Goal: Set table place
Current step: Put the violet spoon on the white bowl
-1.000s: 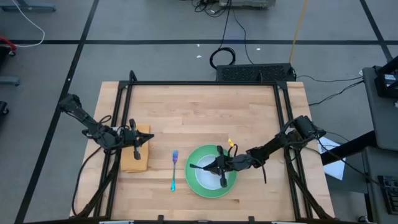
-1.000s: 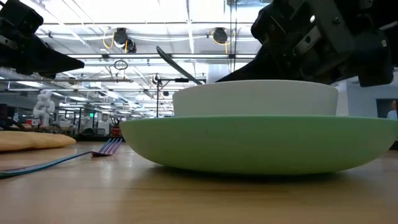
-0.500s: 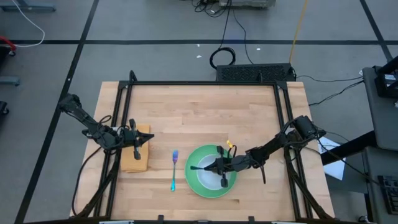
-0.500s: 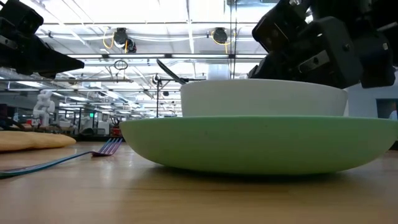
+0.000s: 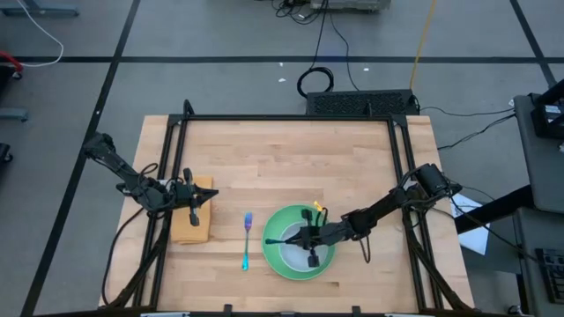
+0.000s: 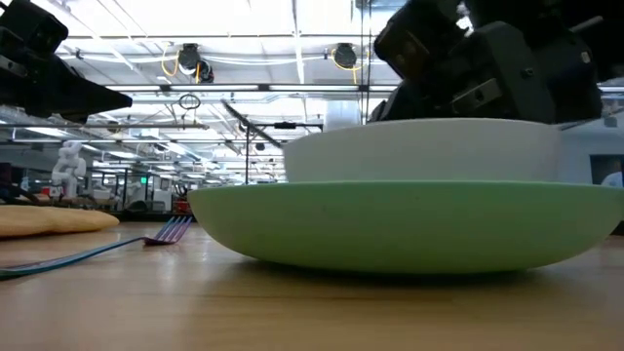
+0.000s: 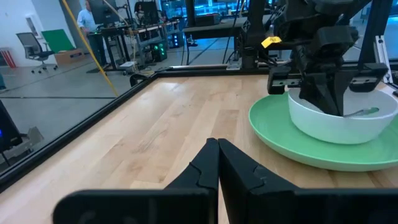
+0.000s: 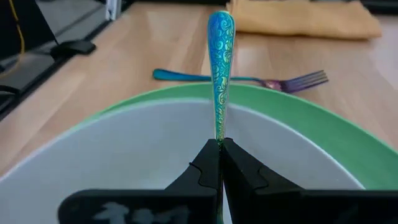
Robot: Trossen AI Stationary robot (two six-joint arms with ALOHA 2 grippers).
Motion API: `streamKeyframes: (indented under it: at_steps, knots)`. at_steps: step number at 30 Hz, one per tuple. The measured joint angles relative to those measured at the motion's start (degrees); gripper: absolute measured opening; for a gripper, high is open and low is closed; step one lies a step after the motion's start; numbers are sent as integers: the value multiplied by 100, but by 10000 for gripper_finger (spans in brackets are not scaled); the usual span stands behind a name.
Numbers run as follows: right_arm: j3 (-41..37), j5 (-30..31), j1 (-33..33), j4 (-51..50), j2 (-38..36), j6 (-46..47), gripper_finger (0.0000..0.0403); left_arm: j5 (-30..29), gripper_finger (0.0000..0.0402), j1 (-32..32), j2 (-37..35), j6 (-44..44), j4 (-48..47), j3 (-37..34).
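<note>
Right pincer [image 8: 219,144] grips spoon [image 8: 220,68] above bowl [image 7: 336,118], fork [image 5: 247,239] nearby.

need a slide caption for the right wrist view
Right hand shut on the blue-handled spoon over the white bowl on the green plate, fork and tan cloth beyond.

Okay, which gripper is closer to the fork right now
Right, though it's close. The left gripper hovers shut over the tan cloth. The right gripper is over the white bowl, shut on the spoon.
</note>
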Motion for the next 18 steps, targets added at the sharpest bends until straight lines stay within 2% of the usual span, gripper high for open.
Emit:
streamKeyframes:
  at_steps: [4,18]
  knots:
    - [259,-2,-14,-602,-2,108,0,0,10,0,0,-2,-2,0]
    - [264,-1,-49,-661,-4,199,0,0,10,0,0,-4,-1,0]
